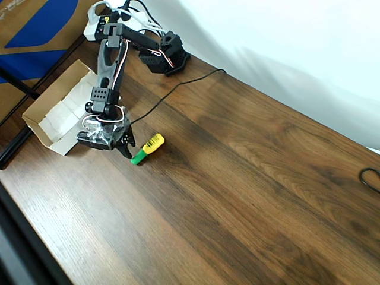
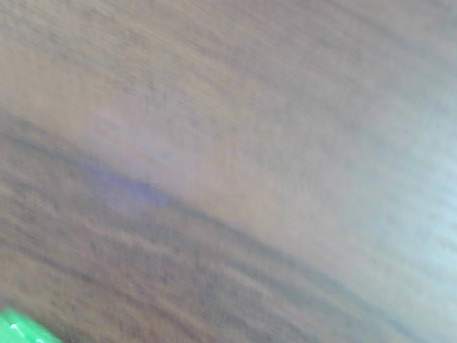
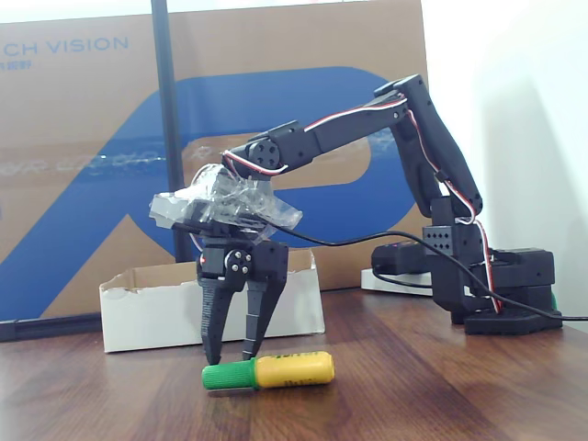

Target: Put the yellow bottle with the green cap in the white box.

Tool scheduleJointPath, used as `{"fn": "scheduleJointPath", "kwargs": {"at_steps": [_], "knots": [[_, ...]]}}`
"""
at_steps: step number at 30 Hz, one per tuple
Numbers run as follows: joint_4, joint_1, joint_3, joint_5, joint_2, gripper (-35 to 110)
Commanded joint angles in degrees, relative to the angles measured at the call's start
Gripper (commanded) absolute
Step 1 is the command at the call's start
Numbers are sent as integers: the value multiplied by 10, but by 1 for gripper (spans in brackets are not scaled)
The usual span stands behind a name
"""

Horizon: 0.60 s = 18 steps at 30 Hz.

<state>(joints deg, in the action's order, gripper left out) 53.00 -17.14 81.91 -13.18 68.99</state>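
One yellow bottle with the green cap [image 1: 148, 148] lies flat on the desk [image 1: 249, 178] overhead, your hand [image 1: 127, 146] just beside its cap, the white box [image 1: 62, 110] behind. Wrist view: blurred wood and a green sliver [image 2: 18, 330]. Fixed view: fingers [image 3: 210, 317] spread, empty, over the cap end; closing there could squirt the round bottle away. A black cable [image 1: 178, 86] trails nearby.
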Motion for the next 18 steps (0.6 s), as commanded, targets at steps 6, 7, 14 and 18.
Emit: {"fn": "scheduleJointPath", "kwargs": {"at_steps": [6, 7, 14, 18], "knots": [[9, -10, -4, -8, 98, 16], [11, -13, -3, -15, 104, 17], [35, -47, 12, -69, 117, 19], [52, -63, 30, -104, 113, 20]]}}
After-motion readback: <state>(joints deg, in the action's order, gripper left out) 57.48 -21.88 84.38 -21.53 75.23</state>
